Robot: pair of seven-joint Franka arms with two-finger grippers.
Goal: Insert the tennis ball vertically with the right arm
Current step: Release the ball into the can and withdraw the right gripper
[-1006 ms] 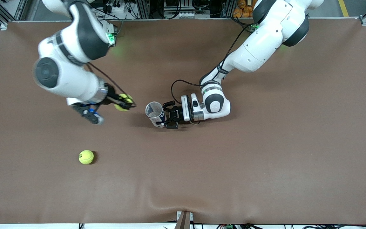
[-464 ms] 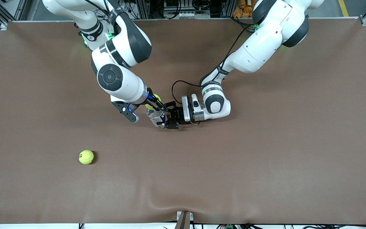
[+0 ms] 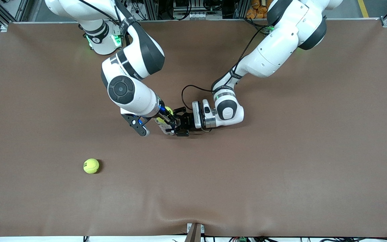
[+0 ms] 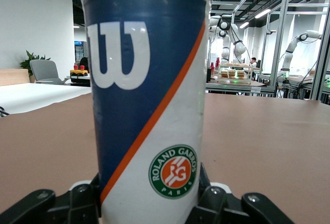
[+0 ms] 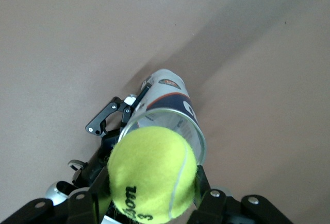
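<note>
Brown matting covered the whole counter (image 3: 281, 174), with both arm bases along its upper edge. At the middle, the left pincer (image 3: 176, 125) lay low and sideways, pinching an upright blue-and-white tennis ball can (image 4: 149, 105) near its base. The right pincer (image 3: 165, 116) hung over the can's open mouth, clamped on a yellow tennis ball (image 5: 152, 172); the right wrist view showed the ball above the rim and offset toward one side of it rather than centred. A second tennis ball (image 3: 91, 166) lay loose on the counter, nearer the camera toward the right arm's end. To do this step well, the ball probably needed centring over the rim, then a straight descent before release, while the left pincer held the can steady.
</note>
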